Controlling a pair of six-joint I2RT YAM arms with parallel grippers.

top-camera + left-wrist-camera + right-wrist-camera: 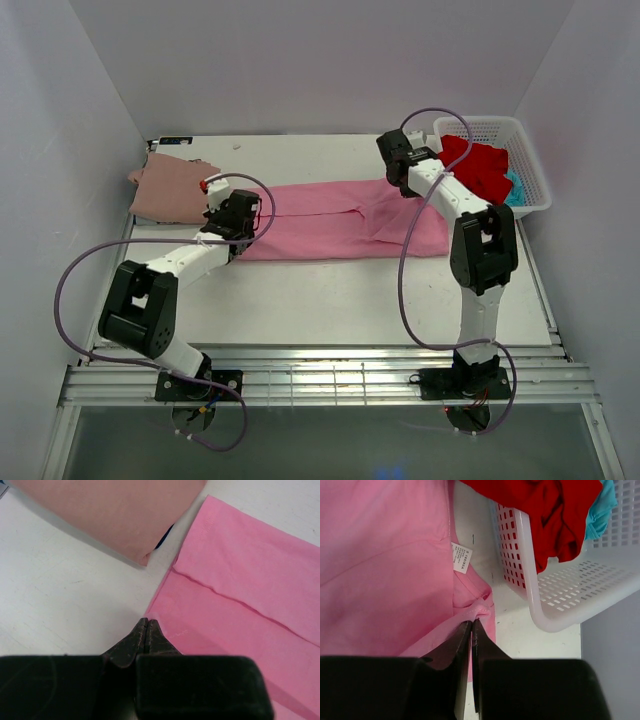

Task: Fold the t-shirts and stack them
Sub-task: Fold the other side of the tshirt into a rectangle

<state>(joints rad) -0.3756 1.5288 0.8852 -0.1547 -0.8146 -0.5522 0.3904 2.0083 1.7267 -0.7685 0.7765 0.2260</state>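
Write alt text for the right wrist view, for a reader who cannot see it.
The shut right claw pinches a bunched edge of the bright pink t-shirt, whose white label shows. Beside it stands a white latticed basket holding a red t-shirt and a teal t-shirt.

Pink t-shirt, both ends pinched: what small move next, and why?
Probably slide both ends back a little. The left tool and right tool are each shut on an end of the pink t-shirt, which lies flat as a long strip, so sliding it back shifts it along the table before release.
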